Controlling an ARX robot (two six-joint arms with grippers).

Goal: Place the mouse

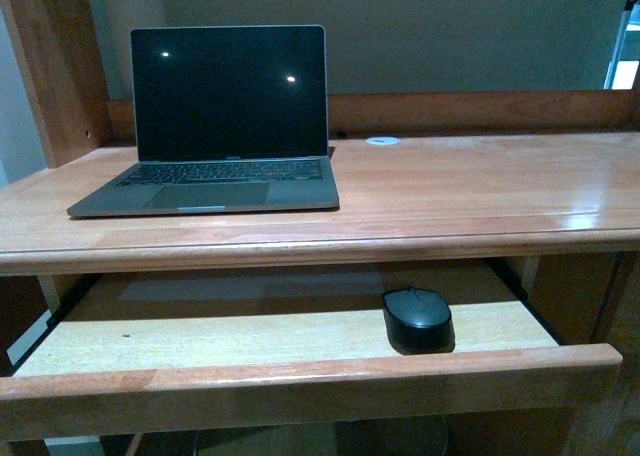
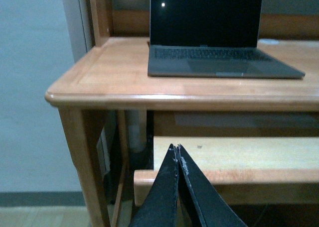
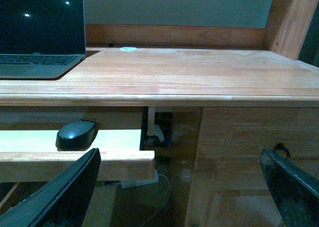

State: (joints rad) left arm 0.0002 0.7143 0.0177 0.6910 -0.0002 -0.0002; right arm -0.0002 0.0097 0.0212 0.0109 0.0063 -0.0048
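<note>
The small black mouse point(image 1: 417, 318) lies on the pulled-out keyboard tray point(image 1: 200, 341), toward its right end, just behind the front lip. The right wrist view shows the same mouse point(image 3: 76, 134) on the tray point(image 3: 119, 140). My right gripper point(image 3: 179, 160) is open and empty, held in front of the desk past the tray's right end. My left gripper point(image 2: 177, 148) is shut on nothing, hanging before the tray's left end point(image 2: 234, 160). Neither arm appears in the front view.
A grey laptop point(image 1: 225, 126) stands open on the left of the wooden desktop point(image 1: 480, 186). A white round grommet point(image 1: 382, 140) sits near the back rail. Under the desk lie a white adapter and cable point(image 3: 157, 179). A cabinet door with a handle point(image 3: 281, 150) is at the right.
</note>
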